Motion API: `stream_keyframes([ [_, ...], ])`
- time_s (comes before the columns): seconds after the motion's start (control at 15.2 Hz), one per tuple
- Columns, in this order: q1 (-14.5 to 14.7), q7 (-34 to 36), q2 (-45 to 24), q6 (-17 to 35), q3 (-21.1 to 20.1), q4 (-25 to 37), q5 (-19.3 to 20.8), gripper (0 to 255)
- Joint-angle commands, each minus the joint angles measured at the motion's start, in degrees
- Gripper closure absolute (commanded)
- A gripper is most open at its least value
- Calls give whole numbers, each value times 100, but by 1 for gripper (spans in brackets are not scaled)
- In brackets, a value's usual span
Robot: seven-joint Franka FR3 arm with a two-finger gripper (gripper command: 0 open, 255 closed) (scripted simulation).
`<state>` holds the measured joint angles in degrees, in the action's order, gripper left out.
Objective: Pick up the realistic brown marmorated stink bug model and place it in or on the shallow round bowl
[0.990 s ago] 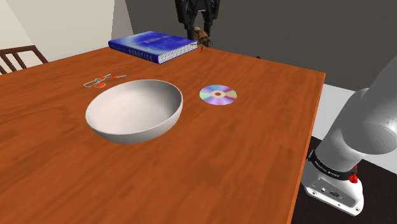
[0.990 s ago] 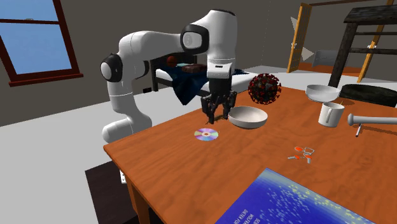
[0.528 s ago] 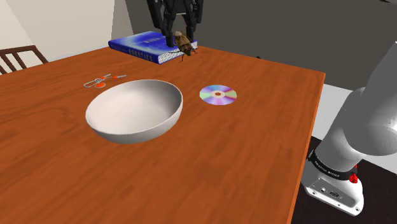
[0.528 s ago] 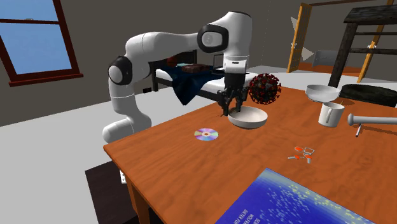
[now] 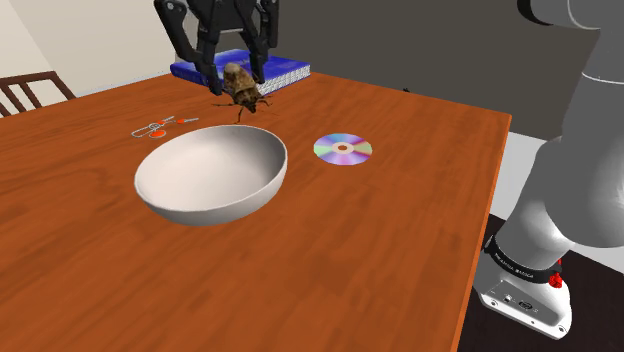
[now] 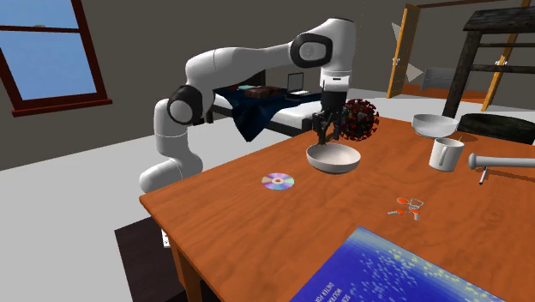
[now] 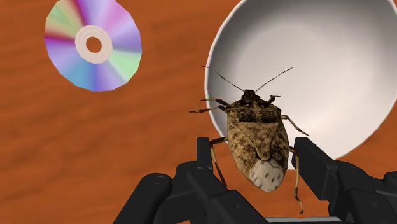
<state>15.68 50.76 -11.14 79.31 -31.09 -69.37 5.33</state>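
- Two black fingers (image 7: pixel 316 167) of the end effector (image 7: pixel 257 153) are seen pinched against the sides of a mottled brown bug (image 7: pixel 257 137), one at each flank.
- The bug is held clear of the surface (image 5: pixel 350 260), in the air, with its head and feelers pointed away from the end effector's palm.
- In the wrist view the front half of the bug is seen over the edge of a round white bowl (image 7: pixel 331 63), while its pale rear end is seen over bare wood.
- In the shoulder view the end effector (image 5: pixel 237 80) and bug (image 5: pixel 240 85) are seen above the far rim of the bowl (image 5: pixel 180 205), apart from it.
- In the second exterior view the end effector (image 6: pixel 322 133) is hung just over the bowl (image 6: pixel 334 159), on the side nearer the arm (image 6: pixel 249 60).
- A rainbow-sheened disc (image 5: pixel 342 149) is laid flat on the surface near the bowl, apart from it.
- A blue book (image 5: pixel 285 72) is laid at the far edge in the shoulder view, behind the end effector.
- Some small orange and silver bits (image 5: pixel 155 128) are scattered near the bowl's far side, towards the shoulder view's left.
- A spiky dark red ball (image 6: pixel 357 118) and a white mug (image 6: pixel 445 153) are found further along the surface in the second exterior view.
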Motion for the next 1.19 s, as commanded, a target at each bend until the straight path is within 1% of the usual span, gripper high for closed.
stream_keyframes([
  [0.0,288,302,-389,-150,-99,484,230,255],
  [0.2,911,740,-1108,-505,-192,1476,659,255],
  [0.26,1035,797,-1237,-579,-187,1672,732,255],
  [0.66,689,750,-787,171,-199,498,460,255],
  [1.12,469,697,-479,876,-192,-483,283,255],
])
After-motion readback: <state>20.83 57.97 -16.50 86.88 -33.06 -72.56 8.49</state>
